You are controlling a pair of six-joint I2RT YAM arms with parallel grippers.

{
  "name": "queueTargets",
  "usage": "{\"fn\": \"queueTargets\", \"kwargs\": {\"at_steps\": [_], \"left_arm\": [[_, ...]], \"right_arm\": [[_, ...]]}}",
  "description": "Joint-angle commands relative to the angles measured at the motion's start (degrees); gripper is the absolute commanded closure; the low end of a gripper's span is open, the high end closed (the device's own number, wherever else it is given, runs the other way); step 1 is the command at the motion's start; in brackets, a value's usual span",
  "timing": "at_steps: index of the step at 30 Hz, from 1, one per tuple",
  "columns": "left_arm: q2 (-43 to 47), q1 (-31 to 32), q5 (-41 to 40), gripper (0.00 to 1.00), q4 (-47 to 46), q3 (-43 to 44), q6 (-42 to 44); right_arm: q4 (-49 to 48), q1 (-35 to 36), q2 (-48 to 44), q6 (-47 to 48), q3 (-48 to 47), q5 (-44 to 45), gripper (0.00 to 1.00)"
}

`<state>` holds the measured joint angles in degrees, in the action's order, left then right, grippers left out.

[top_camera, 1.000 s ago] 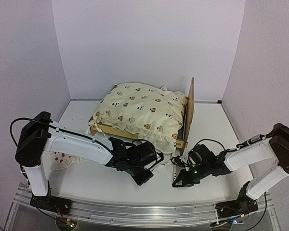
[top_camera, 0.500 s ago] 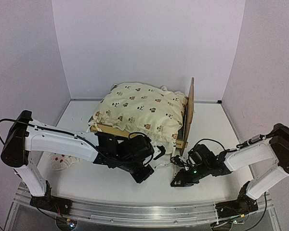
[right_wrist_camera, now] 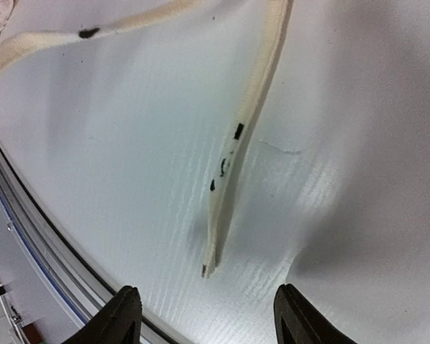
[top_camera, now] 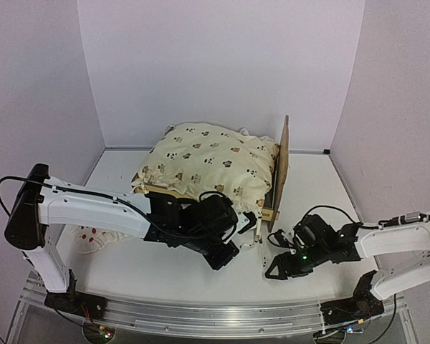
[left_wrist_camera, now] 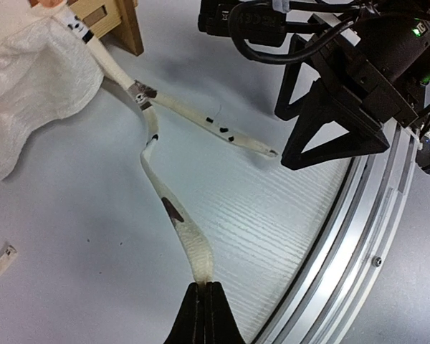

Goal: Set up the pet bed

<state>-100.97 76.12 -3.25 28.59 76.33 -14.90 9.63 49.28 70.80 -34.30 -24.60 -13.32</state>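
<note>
The pet bed (top_camera: 278, 172), pale plywood with an upright headboard on its right, stands at the table's middle back under a cream animal-print quilt (top_camera: 208, 165). Two cream ties hang from the quilt's near corner (left_wrist_camera: 29, 72). My left gripper (left_wrist_camera: 203, 288) is shut on the end of one tie (left_wrist_camera: 190, 236), raised over the table in front of the bed (top_camera: 231, 252). The other tie (right_wrist_camera: 233, 165) lies loose on the table, its end just ahead of my right gripper (right_wrist_camera: 204, 312), which stands open and empty (top_camera: 274, 269).
A small white red-dotted pillow (top_camera: 86, 239) lies on the table at the left, behind my left arm. The aluminium rail (top_camera: 201, 312) runs along the near table edge, close under both grippers (left_wrist_camera: 387, 215). A small tag (left_wrist_camera: 0, 261) lies by the held tie.
My right gripper has opened and let go of its tie, and that arm has drawn back to the right. The left gripper has moved right, still shut on its tie.
</note>
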Motion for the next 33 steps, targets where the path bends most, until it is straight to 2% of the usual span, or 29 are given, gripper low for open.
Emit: {"fn": "queueTargets", "kwargs": {"at_steps": [1, 7, 14, 19, 23, 29, 33], "left_arm": [[-2.9, 1.7, 0.5, 1.0, 0.9, 6.9, 1.7], [-0.5, 1.7, -7.3, 1.0, 5.8, 4.7, -0.3], [2.1, 1.7, -6.7, 1.0, 4.9, -0.9, -2.9], [-1.2, 1.7, -8.4, 1.0, 5.2, -1.2, -3.3], [-2.8, 1.7, -6.9, 1.0, 2.8, -2.6, -3.3], [-3.8, 1.7, -4.1, 1.0, -1.9, -5.3, -4.0], [-3.6, 1.7, -2.1, 1.0, -3.9, -5.2, -3.9]], "right_arm": [[8.5, 0.2, -7.1, 1.6, 0.9, 5.8, 0.33], [10.2, 0.2, -12.9, 1.3, 1.7, 10.3, 0.33], [9.1, 0.2, -11.6, 1.8, -0.4, 12.9, 0.36], [5.0, 0.2, -6.3, 1.2, -2.2, 10.8, 0.41], [-0.7, 0.2, -0.3, -0.4, -3.4, 7.5, 0.46], [-4.2, 0.2, 7.6, -1.2, -5.3, 4.9, 0.52], [-5.3, 0.2, 10.1, -1.5, -5.6, 4.6, 0.62]]}}
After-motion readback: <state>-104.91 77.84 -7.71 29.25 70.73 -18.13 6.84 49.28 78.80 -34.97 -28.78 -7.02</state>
